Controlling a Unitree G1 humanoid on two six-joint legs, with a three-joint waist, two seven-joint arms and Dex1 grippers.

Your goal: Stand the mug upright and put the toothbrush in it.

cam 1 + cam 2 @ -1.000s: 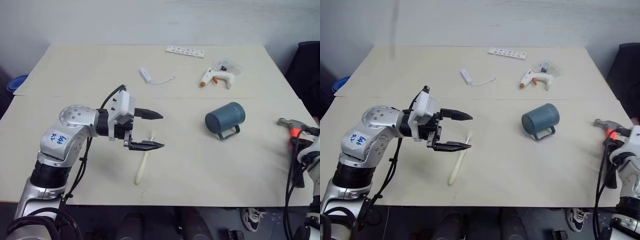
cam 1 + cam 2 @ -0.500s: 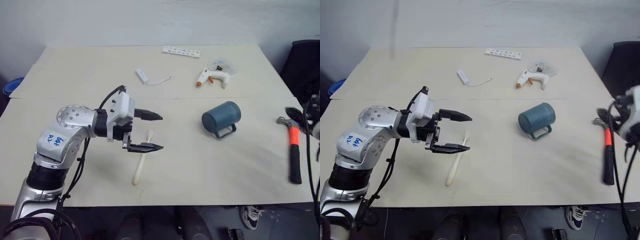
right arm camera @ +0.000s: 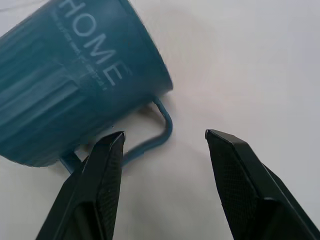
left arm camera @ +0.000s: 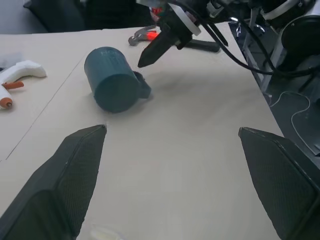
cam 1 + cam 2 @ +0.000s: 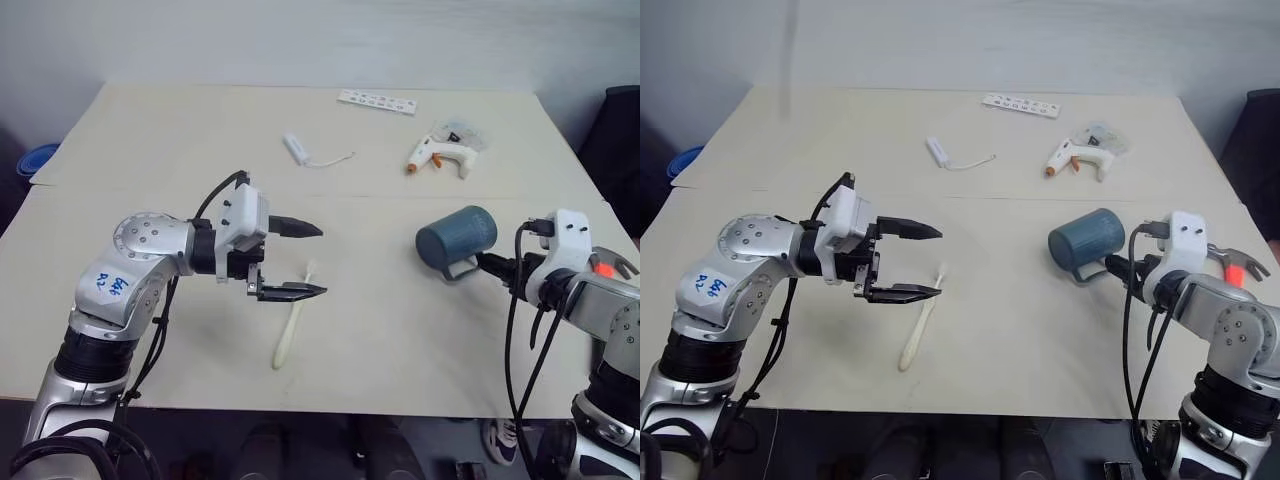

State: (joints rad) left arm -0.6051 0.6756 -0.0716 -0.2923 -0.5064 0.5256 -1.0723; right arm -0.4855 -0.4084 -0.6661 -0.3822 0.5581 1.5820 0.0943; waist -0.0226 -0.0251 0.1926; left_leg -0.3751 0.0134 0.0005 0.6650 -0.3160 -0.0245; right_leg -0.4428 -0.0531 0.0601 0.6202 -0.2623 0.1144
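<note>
On my left I see the toothbrush (image 5: 292, 322), a slim cream stick lying flat on the table (image 5: 380, 330), head pointing far, handle toward the near edge. My left gripper (image 5: 312, 260) hovers above it, forearm reaching in from the left and pointing right, jaws spread wide with nothing between them; the lower finger hangs just over the brush's head end. Right of centre lies the mug (image 5: 456, 239), dusty blue, ribbed, tipped on its side with the squarish handle (image 3: 150, 135) toward the near side and "HOME" lettered on its wall. My right gripper (image 3: 165, 140) comes in from the right, pointing left at the mug, jaws partly open and empty. Its tips sit just beside the handle, apparently short of touching it.
</note>
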